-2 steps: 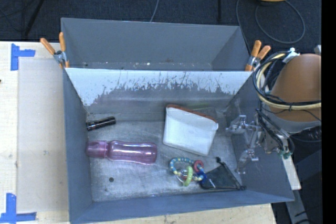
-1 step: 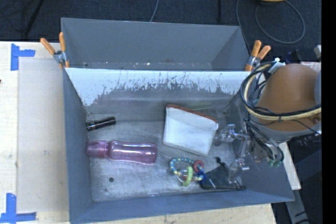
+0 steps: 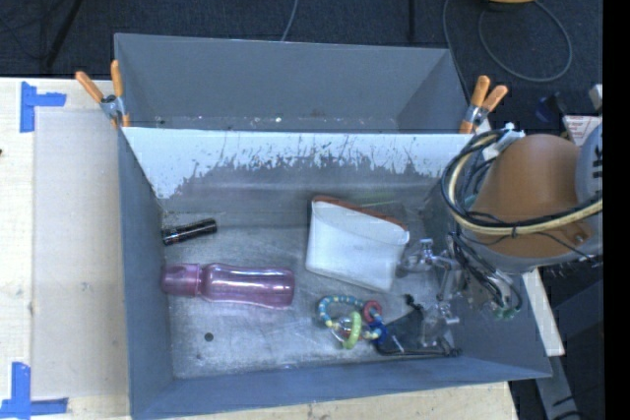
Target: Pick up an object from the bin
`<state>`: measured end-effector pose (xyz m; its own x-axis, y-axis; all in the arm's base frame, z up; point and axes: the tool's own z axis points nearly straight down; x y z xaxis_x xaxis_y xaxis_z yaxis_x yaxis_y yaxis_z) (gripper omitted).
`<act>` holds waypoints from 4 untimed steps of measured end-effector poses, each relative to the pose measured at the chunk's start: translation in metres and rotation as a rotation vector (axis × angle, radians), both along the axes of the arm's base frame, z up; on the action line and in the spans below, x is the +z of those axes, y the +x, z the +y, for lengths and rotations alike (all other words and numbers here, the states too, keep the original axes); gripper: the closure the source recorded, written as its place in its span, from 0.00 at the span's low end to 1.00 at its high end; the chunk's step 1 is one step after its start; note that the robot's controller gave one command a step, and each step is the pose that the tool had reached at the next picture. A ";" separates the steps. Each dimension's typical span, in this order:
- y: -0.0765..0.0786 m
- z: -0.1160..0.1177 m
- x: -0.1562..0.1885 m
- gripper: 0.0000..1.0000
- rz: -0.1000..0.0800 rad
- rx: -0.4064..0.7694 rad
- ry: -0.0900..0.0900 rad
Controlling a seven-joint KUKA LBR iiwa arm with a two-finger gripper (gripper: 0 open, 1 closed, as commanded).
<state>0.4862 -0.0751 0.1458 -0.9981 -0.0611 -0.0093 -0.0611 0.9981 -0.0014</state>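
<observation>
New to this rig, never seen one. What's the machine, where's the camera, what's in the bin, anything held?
One camera looks down into a grey metal bin from above and slightly to one side. The machine is a seven-joint robot arm reaching in from the right; the orange dome and the cables are parts of it. Its job is to pick one thing out of the bin.

Its grasping end, the pincer, is low in the bin's front right corner, next to a small dark blue-black object and a ring of coloured beads.

Also on the floor are a white folded pouch with a red edge, a pink see-through plastic bottle lying on its side, and a short black marker-like stick.

Whether the pincer holds anything cannot be told here.
</observation>
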 end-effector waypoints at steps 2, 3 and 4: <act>-0.003 0.010 -0.073 0.00 -0.003 0.259 -0.002; -0.007 0.005 -0.073 1.00 0.000 0.495 -0.004; -0.007 0.005 -0.073 1.00 0.000 0.495 -0.004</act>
